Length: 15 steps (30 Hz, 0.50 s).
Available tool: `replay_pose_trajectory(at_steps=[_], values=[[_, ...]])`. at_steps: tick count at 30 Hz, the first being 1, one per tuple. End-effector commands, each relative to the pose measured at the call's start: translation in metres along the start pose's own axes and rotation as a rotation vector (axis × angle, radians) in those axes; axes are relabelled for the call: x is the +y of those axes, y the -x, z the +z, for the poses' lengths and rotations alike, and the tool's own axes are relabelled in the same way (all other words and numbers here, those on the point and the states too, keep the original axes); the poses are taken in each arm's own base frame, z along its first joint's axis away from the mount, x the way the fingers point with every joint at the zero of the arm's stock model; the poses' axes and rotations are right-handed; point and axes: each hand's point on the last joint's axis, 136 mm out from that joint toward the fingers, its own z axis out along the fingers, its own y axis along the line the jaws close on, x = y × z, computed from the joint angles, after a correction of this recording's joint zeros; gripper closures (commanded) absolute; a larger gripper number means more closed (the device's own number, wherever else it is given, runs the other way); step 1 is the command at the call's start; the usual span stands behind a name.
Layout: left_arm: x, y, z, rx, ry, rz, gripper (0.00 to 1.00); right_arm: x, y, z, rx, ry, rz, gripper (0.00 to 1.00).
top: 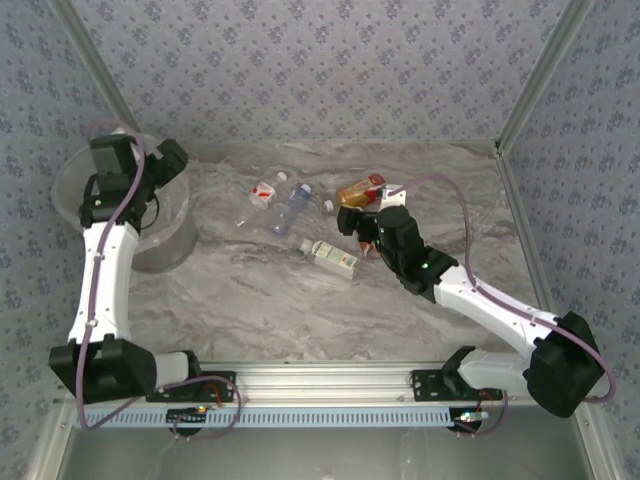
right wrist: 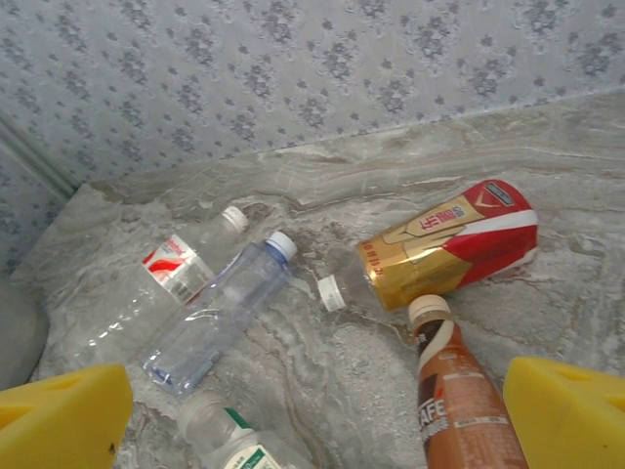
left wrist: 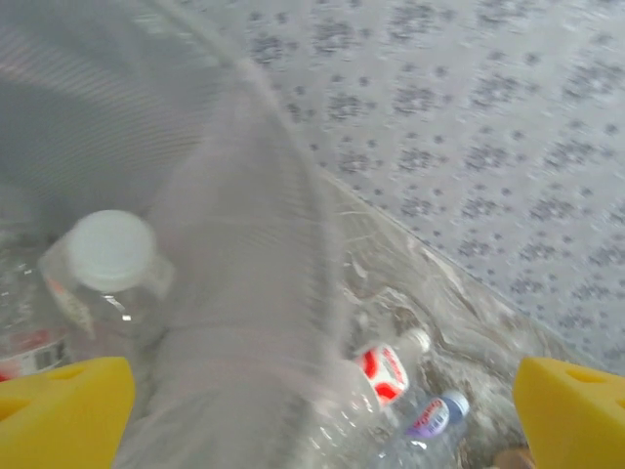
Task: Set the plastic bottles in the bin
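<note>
- The bin (top: pixel 172 245) stood at the left end of the marble-patterned tabletop (top: pixel 250 300).
- The left gripper (top: pixel 166 160) hung over the bin's rim. Its yellow fingers (left wrist: pixel 63 410) were spread wide with nothing between them.
- Inside the bin lay a white-capped bottle (left wrist: pixel 107 259), clear-bodied.
- Right of the bin and well apart from it, a red-labelled bottle (right wrist: pixel 181 269) and a bluish bottle (right wrist: pixel 220 313) lay side by side on the tabletop.
- Farther right from the bin lay a gold-and-red bottle (right wrist: pixel 449 244) and a white-and-green bottle (top: pixel 333 258), both on their sides.
- The right gripper (right wrist: pixel 314 420) was the farthest from the bin, over the tabletop, with its pincer wide and gripping nothing.
- A brown bottle (right wrist: pixel 454 391) lay on the tabletop under that gripper, closer to the right-hand finger. Whether it touched that finger could not be told.
</note>
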Motion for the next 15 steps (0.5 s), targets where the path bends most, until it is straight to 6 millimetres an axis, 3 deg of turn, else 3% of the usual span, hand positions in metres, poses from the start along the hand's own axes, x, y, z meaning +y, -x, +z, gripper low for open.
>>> replay_pose_trajectory(at_steps=[1, 8, 15], values=[[-0.03, 0.014, -0.024, -0.077, -0.043, 0.115, 0.01, -0.017, 0.015, -0.008, -0.073, -0.084, 0.064, 0.0], [-0.108, -0.032, -0.029, 0.034, -0.274, 0.334, 0.01, -0.037, 0.014, -0.024, -0.084, -0.152, 0.042, 0.0], [-0.136, -0.074, -0.006, 0.163, -0.286, 0.477, 0.01, -0.056, 0.013, -0.044, -0.127, -0.175, 0.049, 0.0]])
